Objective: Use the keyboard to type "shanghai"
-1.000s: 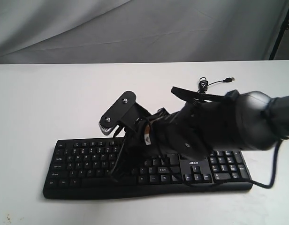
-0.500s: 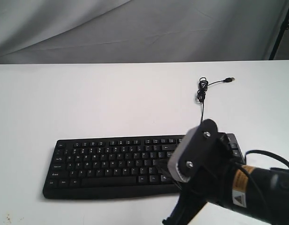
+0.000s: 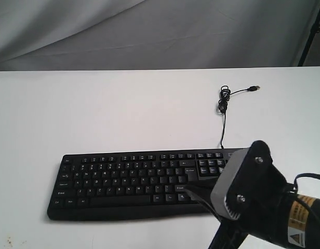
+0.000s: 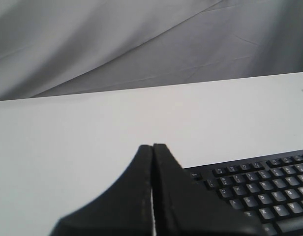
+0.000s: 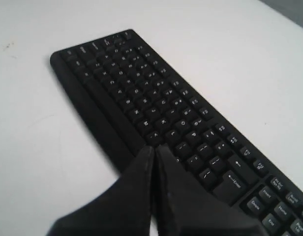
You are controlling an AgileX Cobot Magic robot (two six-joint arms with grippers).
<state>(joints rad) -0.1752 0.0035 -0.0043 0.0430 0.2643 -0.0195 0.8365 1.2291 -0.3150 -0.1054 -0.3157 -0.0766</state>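
Note:
The black keyboard (image 3: 123,181) lies flat near the front of the white table, also seen in the left wrist view (image 4: 262,189) and the right wrist view (image 5: 141,83). My right gripper (image 5: 155,147) is shut and empty. Its tip (image 3: 187,190) hovers over the bottom rows of keys, right of the letter block. The right arm's camera bracket (image 3: 247,188) hides nearly all of the number pad. My left gripper (image 4: 153,146) is also shut and empty, held above bare table just off the keyboard's Esc corner. It does not show in the exterior view.
The keyboard's thin black cable (image 3: 223,106) runs back across the white table (image 3: 97,109) to a loose USB plug (image 3: 256,87). A grey cloth backdrop (image 3: 149,31) hangs behind the table's far edge.
My right arm has drawn back from over the middle of the keyboard toward the front right corner, uncovering most of the keys. The keyboard has not moved.

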